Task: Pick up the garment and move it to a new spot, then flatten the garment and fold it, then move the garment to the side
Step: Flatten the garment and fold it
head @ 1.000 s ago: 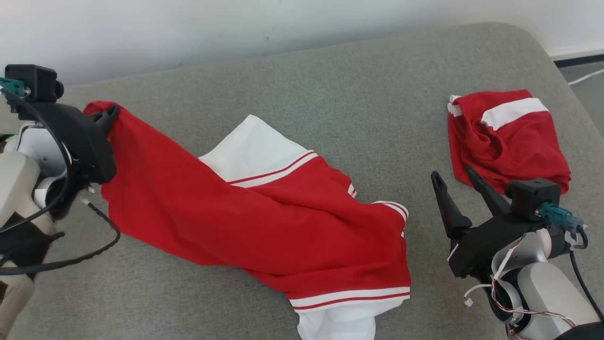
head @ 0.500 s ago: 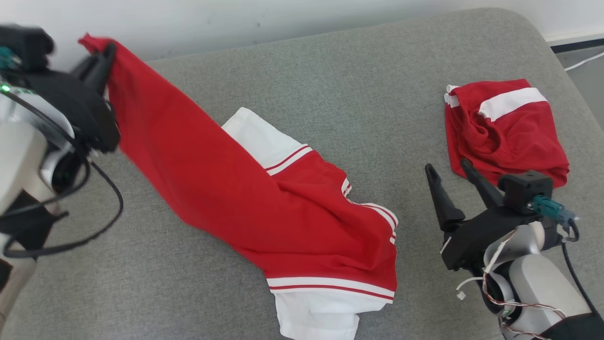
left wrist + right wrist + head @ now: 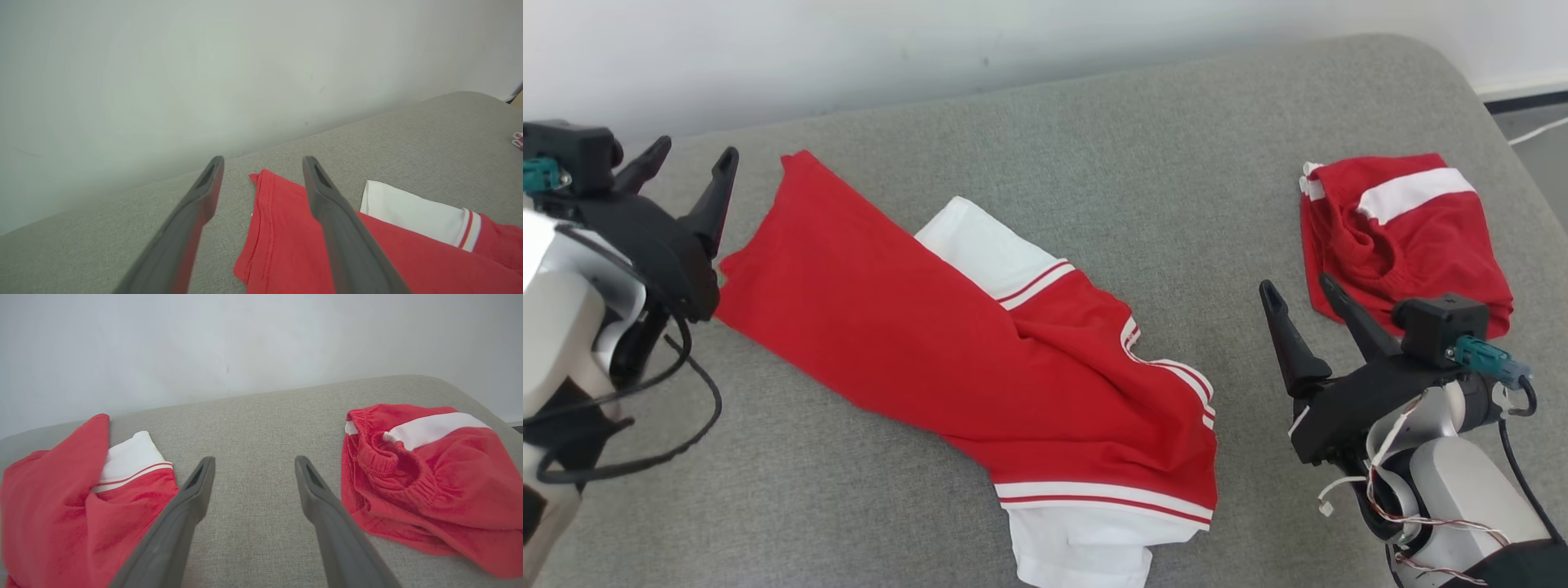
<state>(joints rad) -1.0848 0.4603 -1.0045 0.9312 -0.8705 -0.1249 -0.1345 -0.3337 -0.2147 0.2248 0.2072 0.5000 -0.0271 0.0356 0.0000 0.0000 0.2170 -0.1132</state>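
Note:
A red garment (image 3: 947, 351) with white sleeves and striped trim lies stretched diagonally across the grey cushion (image 3: 1094, 147), its far corner at the upper left. It also appears in the left wrist view as the garment (image 3: 286, 245) and in the right wrist view as the garment (image 3: 61, 498). My left gripper (image 3: 690, 155) stands open just left of that corner, nothing between its fingers (image 3: 204, 192). My right gripper (image 3: 1294, 294) is open at the lower right, apart from the garment, fingers (image 3: 196, 486) over bare cushion.
Red shorts (image 3: 1401, 237) with a white band lie crumpled at the right of the cushion, close behind my right gripper; they show as the shorts (image 3: 421, 469) in the right wrist view. A pale wall (image 3: 849, 49) runs behind the cushion. Floor and a white cable (image 3: 1535, 131) lie at the far right.
My left gripper opened and let go of the garment's corner, which dropped from its raised position onto the cushion. The right gripper stayed open in place.

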